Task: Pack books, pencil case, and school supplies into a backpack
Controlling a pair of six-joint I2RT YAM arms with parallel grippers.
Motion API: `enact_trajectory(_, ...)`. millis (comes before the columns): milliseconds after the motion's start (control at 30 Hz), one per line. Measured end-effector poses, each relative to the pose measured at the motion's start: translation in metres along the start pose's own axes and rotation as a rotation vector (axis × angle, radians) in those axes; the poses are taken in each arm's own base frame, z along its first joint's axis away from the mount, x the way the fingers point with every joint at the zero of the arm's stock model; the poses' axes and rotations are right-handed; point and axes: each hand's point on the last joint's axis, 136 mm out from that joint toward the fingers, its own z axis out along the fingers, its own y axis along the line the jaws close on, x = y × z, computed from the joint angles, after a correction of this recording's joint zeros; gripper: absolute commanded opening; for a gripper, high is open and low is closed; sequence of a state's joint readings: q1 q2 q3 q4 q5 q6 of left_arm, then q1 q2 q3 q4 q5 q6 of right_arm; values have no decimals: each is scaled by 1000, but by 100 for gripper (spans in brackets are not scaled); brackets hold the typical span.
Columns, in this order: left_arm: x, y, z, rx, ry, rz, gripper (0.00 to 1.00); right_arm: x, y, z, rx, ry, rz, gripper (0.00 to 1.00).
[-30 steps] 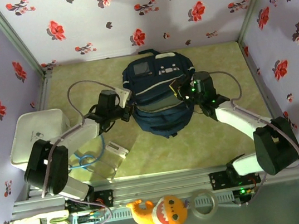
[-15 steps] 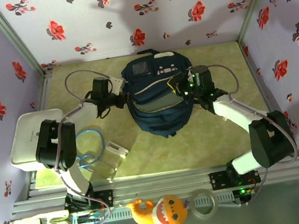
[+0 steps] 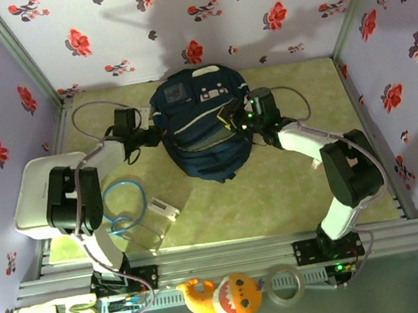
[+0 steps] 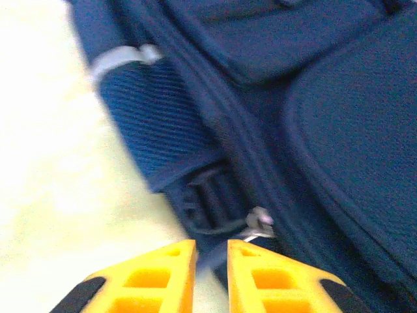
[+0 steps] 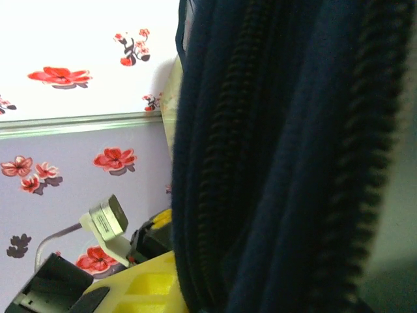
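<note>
A: Top view?
B: Backpack (image 3: 200, 122) far-centre on table (image 3: 301, 190), left gripper (image 3: 160, 135) and right gripper (image 3: 229, 118) at its sides; packing unconfirmed.
A: Left wrist?
B: Fingers (image 4: 159, 280) nearly together beside zipper pull (image 4: 260, 223).
A: Right wrist?
B: Fabric covers fingers (image 5: 146, 287); spacing cannot be told.

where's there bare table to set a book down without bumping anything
Widest bare patch: near centre-right table, bordered by the backpack, the right arm and the front rail. Another lies between the right arm and right wall. Crowded: near left, with the white tray, blue cable and clear bag.
</note>
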State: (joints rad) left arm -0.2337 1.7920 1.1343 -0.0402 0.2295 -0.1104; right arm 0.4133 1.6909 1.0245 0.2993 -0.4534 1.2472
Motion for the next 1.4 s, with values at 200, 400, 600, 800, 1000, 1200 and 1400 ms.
enact_trajectory(200, -7, 29, -27, -125, -21, -145, 71, -3, -28, -27, 197, -30, -156, 78)
enact_trajectory(400, -40, 23, -85, -158, -146, -264, 84, -35, -20, -117, 379, -249, -352, 89)
enact_trajectory(600, -40, 21, -118, -174, -156, -313, 91, -71, -65, -208, 692, -504, -385, 96)
enact_trajectory(800, -31, 15, -120, -150, -116, -321, 92, -89, -149, -288, 976, -641, -199, 97)
enact_trajectory(1000, -33, 6, -121, -103, -107, -322, 93, -87, -212, -338, 1089, -711, 31, 98)
enact_trajectory(1200, -35, 2, -122, -82, -109, -320, 94, -65, -263, -362, 1146, -738, 246, 99)
enact_trajectory(1400, -36, 1, -121, -75, -109, -319, 94, -52, -285, -376, 1169, -772, 370, 99)
